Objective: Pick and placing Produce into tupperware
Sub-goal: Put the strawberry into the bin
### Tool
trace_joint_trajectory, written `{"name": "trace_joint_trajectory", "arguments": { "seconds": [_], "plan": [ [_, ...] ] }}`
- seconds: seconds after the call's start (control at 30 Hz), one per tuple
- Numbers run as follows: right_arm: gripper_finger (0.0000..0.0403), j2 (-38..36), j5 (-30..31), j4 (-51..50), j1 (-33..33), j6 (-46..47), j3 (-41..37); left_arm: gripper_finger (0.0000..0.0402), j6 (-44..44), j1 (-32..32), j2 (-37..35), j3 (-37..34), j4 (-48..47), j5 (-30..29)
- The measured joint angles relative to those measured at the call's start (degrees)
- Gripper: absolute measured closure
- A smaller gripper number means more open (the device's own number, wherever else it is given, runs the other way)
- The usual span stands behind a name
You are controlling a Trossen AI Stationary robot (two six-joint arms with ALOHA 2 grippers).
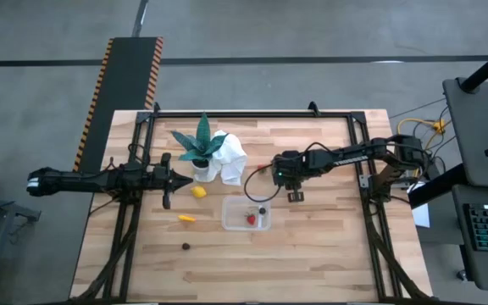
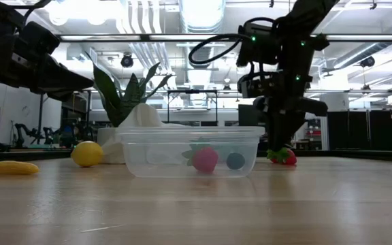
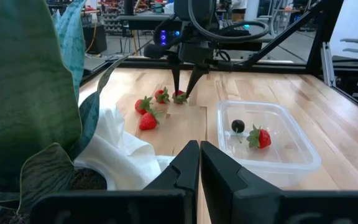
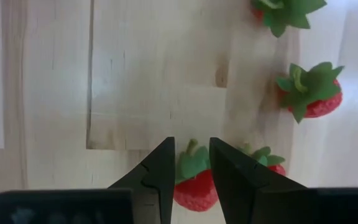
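High view: a wooden tabletop (image 1: 312, 246). The tupperware (image 1: 246, 213) sits near the middle, holding a strawberry (image 1: 251, 219) and a tiny dark piece. A lemon (image 1: 198, 192) lies beside it toward the left edge, with an elongated yellow piece (image 1: 186, 218) and a dark berry (image 1: 185, 246) nearer the front edge. A plant (image 1: 200, 146) and white cloth (image 1: 230, 158) stand toward the back edge. The left gripper (image 1: 170, 180) hovers just beside the lemon. The right gripper (image 1: 282, 188) reaches down just behind the tupperware.

Low view: the tupperware (image 2: 189, 151) stands in the centre, with the lemon (image 2: 87, 154) beside it.

Left wrist view: the left fingers (image 3: 185, 171) are pressed together, pinching nothing.

Right wrist view: the right fingers (image 4: 160, 168) are slightly spread, straddling a strawberry (image 4: 195, 182) on the tabletop; I cannot tell whether they touch it.
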Motion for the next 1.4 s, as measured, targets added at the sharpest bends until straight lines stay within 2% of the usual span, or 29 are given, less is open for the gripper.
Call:
{"name": "trace_joint_trajectory", "arguments": {
  "seconds": [0.37, 0.57, 0.77, 0.97, 1.27, 1.4],
  "plan": [
    [0.0318, 0.0, 0.0, 1.3, -0.5, 0.2, -1.6, 0.0402, 0.0, 0.0, 0.0, 0.0, 0.0, 0.0],
    [0.0344, 0.0, 0.0, 1.1, -0.5, 0.2, -1.6, 0.0402, 0.0, 0.0, 0.0, 0.0, 0.0, 0.0],
    [0.0388, 0.1, 0.0, 1.0, -0.5, 0.6, -1.6, 0.0402, 0.0, 0.0, 0.0, 0.0, 0.0, 0.0],
    [0.0393, 0.1, 0.0, 0.2, -0.4, 4.6, -1.4, 0.0402, 0.0, 0.0, 0.0, 0.0, 0.0, 0.0],
    [0.0394, 0.1, -0.7, -4.0, 0.0, 8.8, 4.9, 0.0402, 0.0, 0.0, 0.0, 0.0, 0.0, 0.0],
    [0.0394, 0.1, -4.9, -5.4, 0.5, 9.9, 8.9, 0.0402, 0.0, 0.0, 0.0, 0.0, 0.0, 0.0]
  ]
}}
